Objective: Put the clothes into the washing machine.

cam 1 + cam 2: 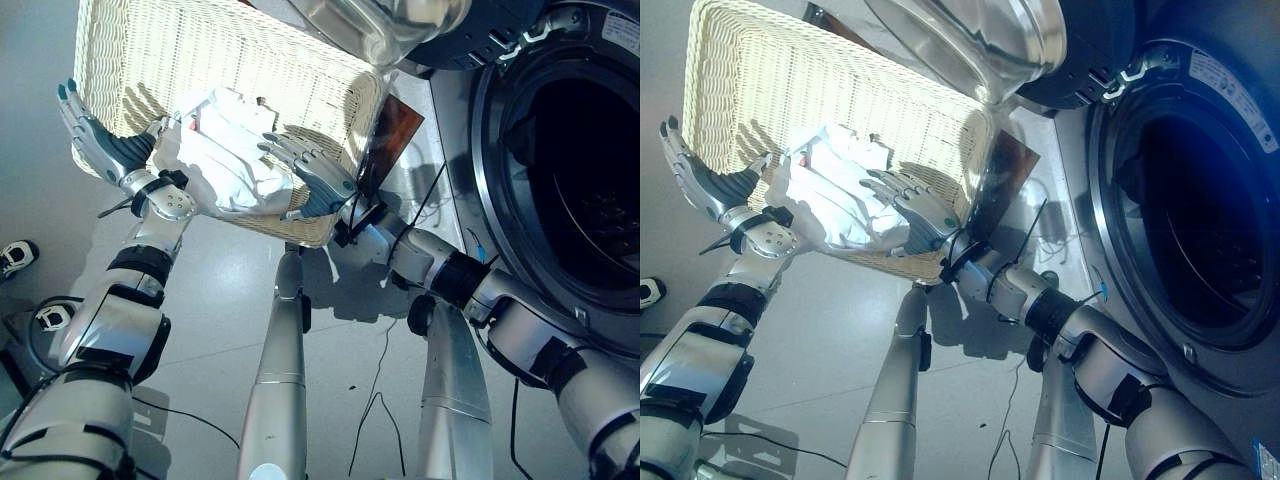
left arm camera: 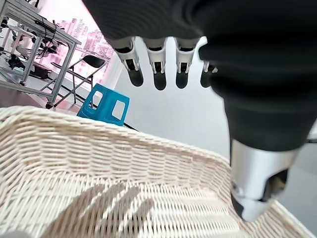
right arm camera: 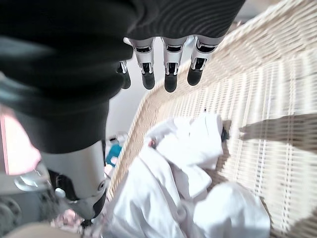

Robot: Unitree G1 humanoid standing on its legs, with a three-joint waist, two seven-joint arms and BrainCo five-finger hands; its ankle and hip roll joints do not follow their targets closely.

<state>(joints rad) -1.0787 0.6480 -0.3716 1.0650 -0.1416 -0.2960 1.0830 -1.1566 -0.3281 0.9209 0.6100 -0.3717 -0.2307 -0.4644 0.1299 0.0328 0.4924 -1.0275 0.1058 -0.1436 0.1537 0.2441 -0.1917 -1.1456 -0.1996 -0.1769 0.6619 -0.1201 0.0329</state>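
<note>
Upper left, my left hand (image 1: 95, 140) hovers open beside the wicker basket (image 1: 130, 50). The white clothes (image 1: 225, 150) lie bunched inside at centre, just left of my open right hand (image 1: 315, 180), clearly the nearer one; the washing machine (image 1: 570, 170) gapes far right.

— How is the light here?
— Strong and hard. It puts sharp finger shadows on the wicker basket (image 1: 150, 60), and the white clothes (image 1: 225, 145) are almost burned out.
— Any glare?
— Yes, on the chrome door (image 1: 980, 40) of the washing machine (image 1: 560, 170). The drum inside stays nearly black.
— And the wrist views?
— The dark hand covers are soft and out of focus; the window behind the blue stool (image 2: 106, 101) is washed pink.
</note>
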